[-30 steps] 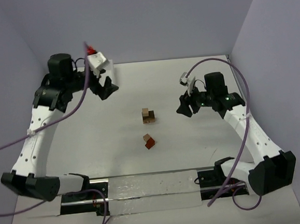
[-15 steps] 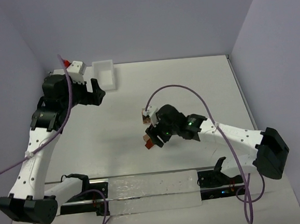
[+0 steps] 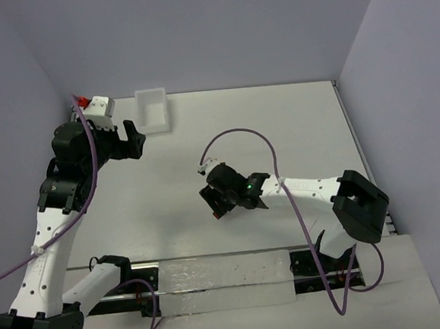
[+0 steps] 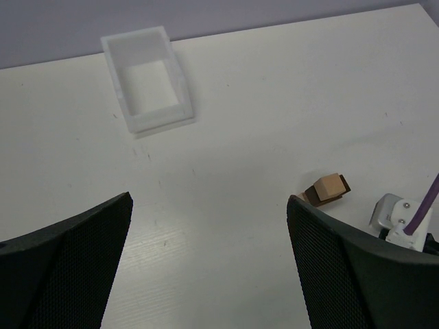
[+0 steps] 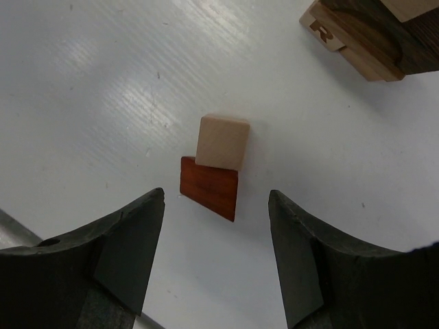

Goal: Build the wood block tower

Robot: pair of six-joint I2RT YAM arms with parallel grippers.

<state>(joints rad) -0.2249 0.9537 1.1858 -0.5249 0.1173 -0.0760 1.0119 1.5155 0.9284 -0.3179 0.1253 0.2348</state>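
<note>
right gripper (image 5: pixel 216 200) now over loose tan-and-red blocks (image 5: pixel 221 141), jaws apart, empty, left gripper (image 4: pixel 209 205) withdrawn, wide open

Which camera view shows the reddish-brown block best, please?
The right wrist view: the reddish-brown block lies in plain sight on the table, a tan cube against it. In the top view the right gripper covers nearly all of it. The left wrist view does not show it, only the other blocks.

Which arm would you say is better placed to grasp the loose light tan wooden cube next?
Right: the right gripper hangs open over the light tan wooden cube and reddish-brown wooden block, while the left gripper sits far off near the white plastic bin.
</note>
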